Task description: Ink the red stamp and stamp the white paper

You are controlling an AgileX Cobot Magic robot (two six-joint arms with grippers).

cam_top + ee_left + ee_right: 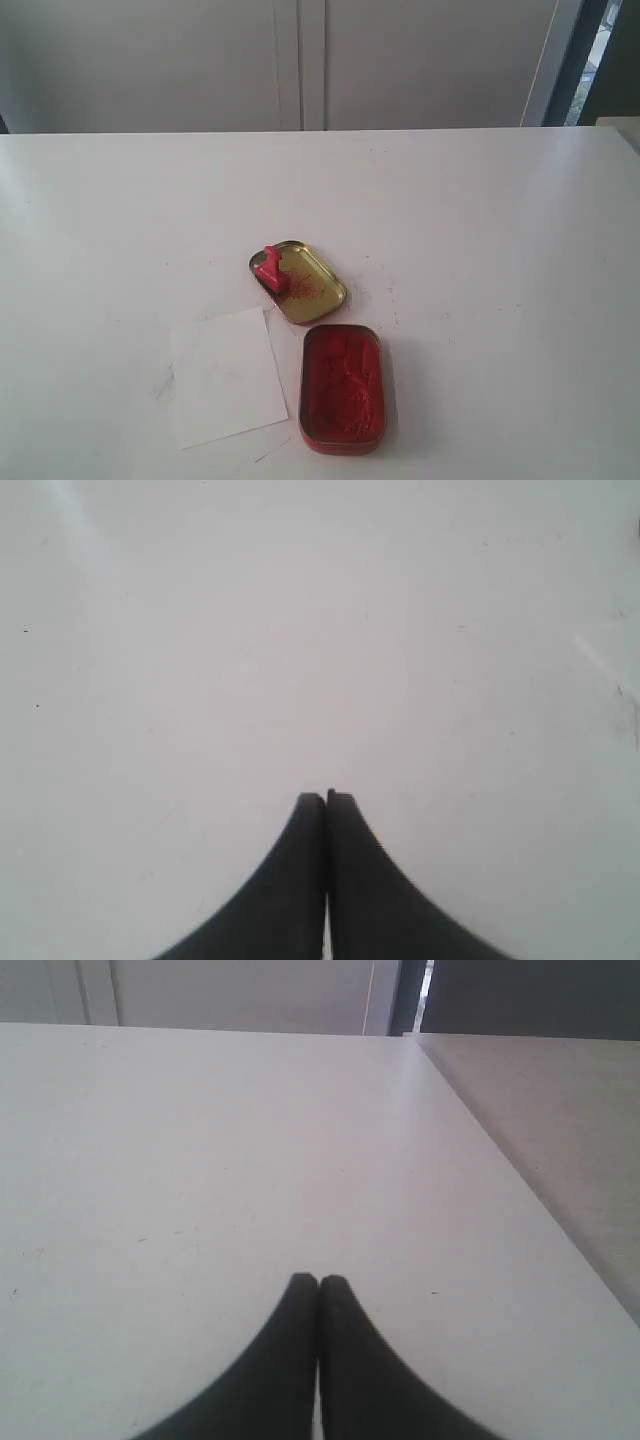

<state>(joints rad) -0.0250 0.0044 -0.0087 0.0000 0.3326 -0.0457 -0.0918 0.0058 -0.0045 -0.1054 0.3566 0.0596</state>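
Observation:
The tiny red stamp [270, 268] rests on the far-left end of the gold tin lid [310, 290], which is smeared with red. Just in front of the lid stands the open red tin of ink paste [341, 388]. The white paper [225, 376] lies flat to the left of that tin. Neither gripper shows in the exterior view. My left gripper [326, 798] is shut with nothing in it, over bare white tabletop. My right gripper [318, 1280] is also shut and empty above bare table. None of the task objects appear in either wrist view.
The white table [480, 220] stretches wide around the objects. Its right edge [520, 1170] runs close to my right gripper, with another pale surface beyond it. Grey cabinet doors [300, 60] stand behind the table's far edge.

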